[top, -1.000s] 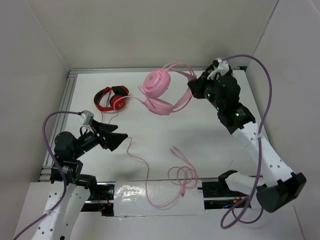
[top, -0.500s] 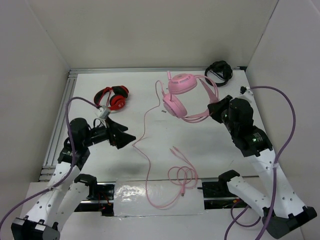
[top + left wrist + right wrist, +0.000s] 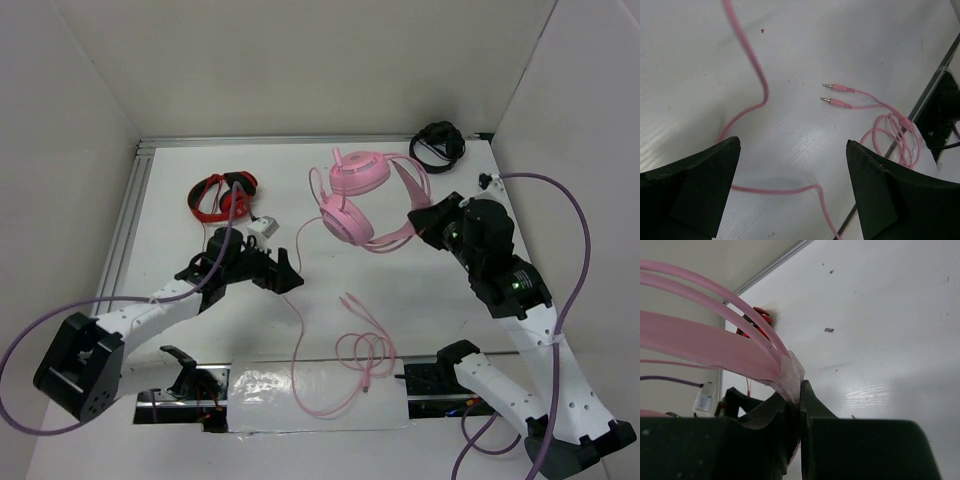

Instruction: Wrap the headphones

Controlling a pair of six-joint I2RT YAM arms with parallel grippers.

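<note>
Table (image 3: 420, 290), white, walled on three sides; no lettering readable anywhere, and any marking on the ear cups is too small to make out.

The headphones (image 3: 360, 195), pale pink, sit just left of the right gripper (image 3: 418, 217); one cup lies beyond the other, double headband arching toward the gripper; right wrist view shows the jaws pressed together on the flat pink band (image 3: 715, 345), pinching it at the tips.

Left gripper (image 3: 288, 272) spread wide, nothing between the fingers (image 3: 700, 190); it hangs low over the table.

Red-and-black headphones (image 3: 222, 193) beyond and left of the left gripper; black headphones (image 3: 438, 143) beyond the right gripper, near the far corner.

Cable (image 3: 300, 330), thin and pink, runs from the cups down past the left gripper's tips, then loops in a loose coil to its right; two plugs (image 3: 832, 86) lie side by side ahead of the open jaws.

Against half a second ago: left gripper has reached right, up to the cable; headphones barely shifted; right grip unchanged.
</note>
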